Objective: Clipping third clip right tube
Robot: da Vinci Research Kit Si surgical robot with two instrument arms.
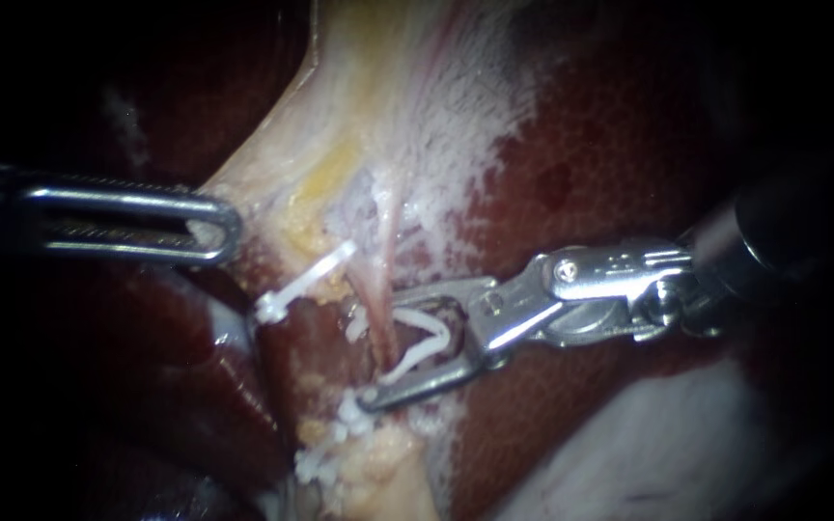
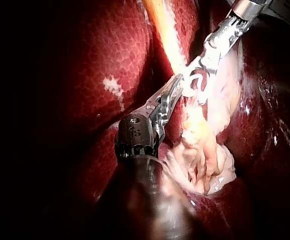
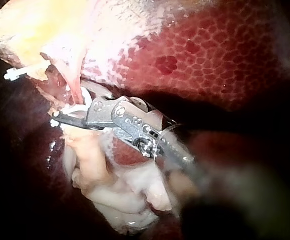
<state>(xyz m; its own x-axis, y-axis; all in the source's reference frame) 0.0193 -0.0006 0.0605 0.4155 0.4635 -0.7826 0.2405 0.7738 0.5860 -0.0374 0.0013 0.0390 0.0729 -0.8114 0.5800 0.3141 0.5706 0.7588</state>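
Around right tube [image 1: 385, 253], open clip [image 1: 425, 345], liver [image 1: 629, 145] close

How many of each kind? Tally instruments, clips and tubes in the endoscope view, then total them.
Instruments: 2, left instrument, right instrument.
Clips: 2 clear, placed clip, held clip in the right instrument's jaws; white bits below may be more.
Tubes: 1, the tube through the held clip.
Total: 5.

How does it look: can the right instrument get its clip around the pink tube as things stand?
Probably yes. The right instrument has its open clip apparently straddling the pink tube, with nothing between them. The left instrument, shut on pale tissue, sits clear to the side.
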